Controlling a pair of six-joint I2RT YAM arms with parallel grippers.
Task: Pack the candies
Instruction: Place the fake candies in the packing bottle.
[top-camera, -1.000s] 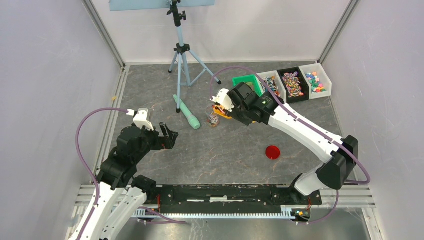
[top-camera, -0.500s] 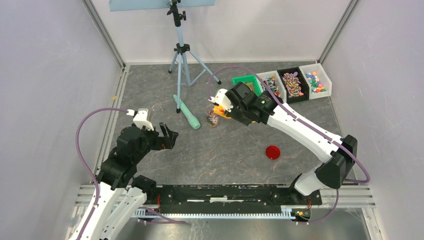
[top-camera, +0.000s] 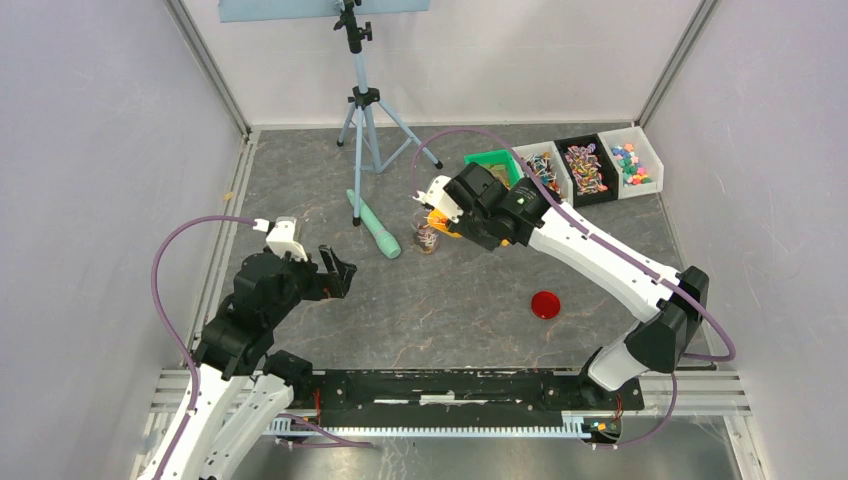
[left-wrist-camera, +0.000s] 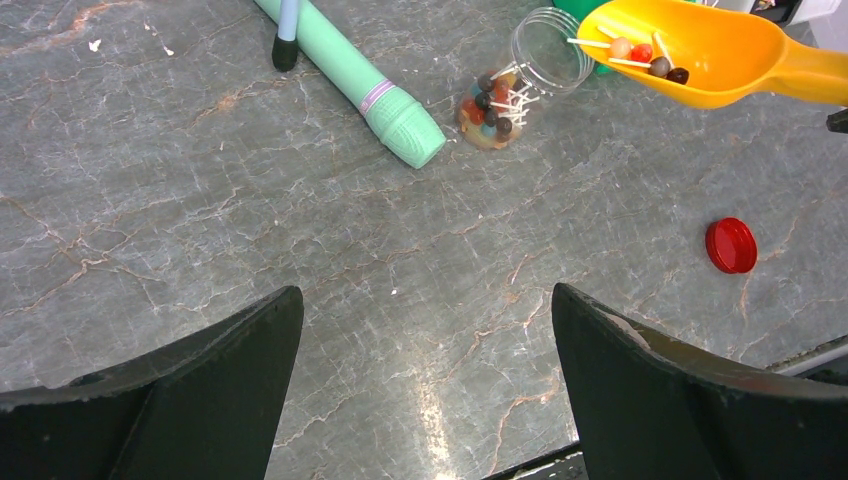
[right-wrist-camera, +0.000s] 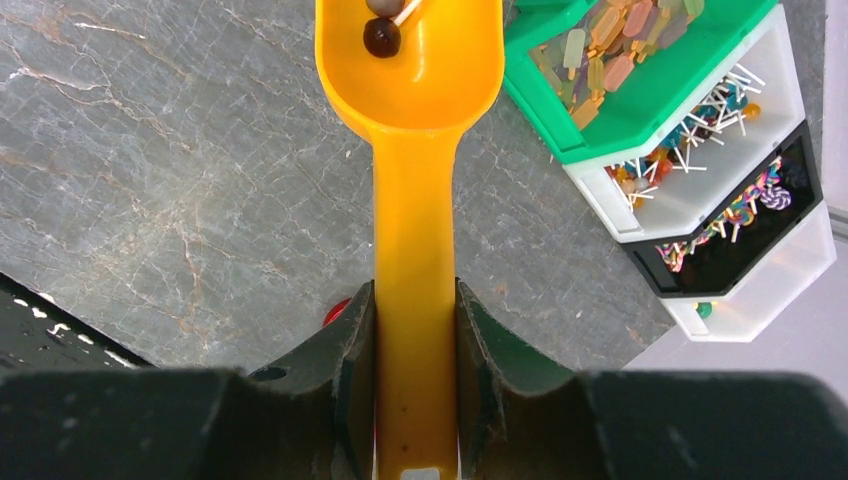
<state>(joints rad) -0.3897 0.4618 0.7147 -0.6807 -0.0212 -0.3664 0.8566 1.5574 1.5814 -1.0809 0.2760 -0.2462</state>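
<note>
Right fingers (right-wrist-camera: 352, 345) pinch orange scoop (right-wrist-camera: 412, 150) carrying candies (right-wrist-camera: 382, 37); left fingers (left-wrist-camera: 225, 365) spread over table (left-wrist-camera: 200, 200).

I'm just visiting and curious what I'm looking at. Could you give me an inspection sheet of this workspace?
Surface: grey marbled table.
Job's things: candies on sticks in the clear jar, more in the orange scoop held near its mouth; red lid lies apart.
Clutter: mint-green tool, tripod, four candy bins at the far right.
Grippers: left gripper open, empty; right gripper shut on the scoop's handle.
Cables: purple cable looped at each arm.
Surroundings: white walls, metal frame.
</note>
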